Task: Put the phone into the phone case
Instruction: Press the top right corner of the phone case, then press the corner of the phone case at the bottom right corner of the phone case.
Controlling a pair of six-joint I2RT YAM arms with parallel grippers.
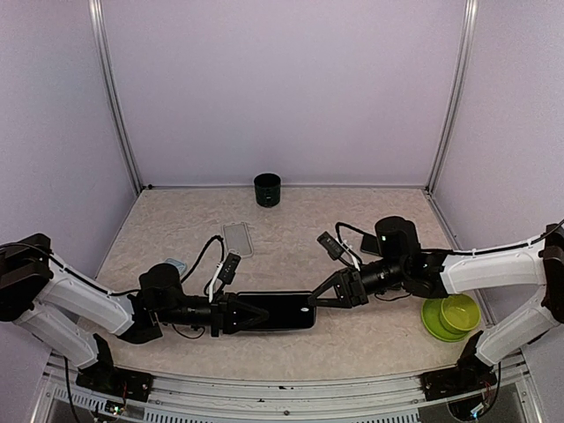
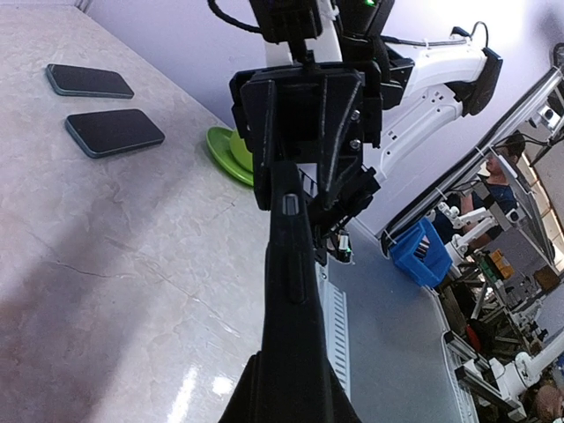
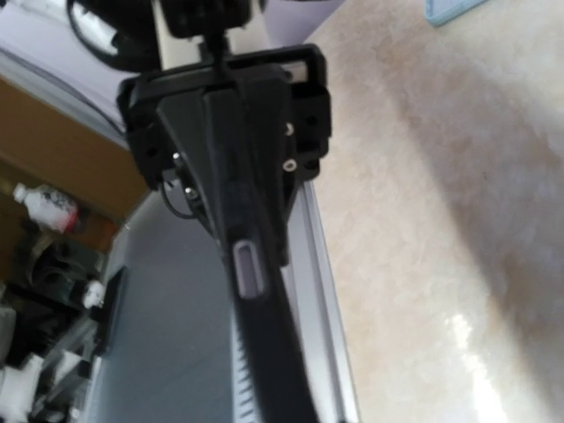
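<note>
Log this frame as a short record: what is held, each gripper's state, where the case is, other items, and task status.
held item: black phone, held up on its edge between the two arms
left gripper: shut on the phone's left end
right gripper: opening at the phone's right end
case: clear case, flat on the table behind the phone, apart from it
other items: black cup at the back; green bowl at the right
task status: phone not yet in the clear case

Pale lilac walls, aluminium corner posts, beige marbled tabletop with glare spots; cluttered lab beyond the near edge.
</note>
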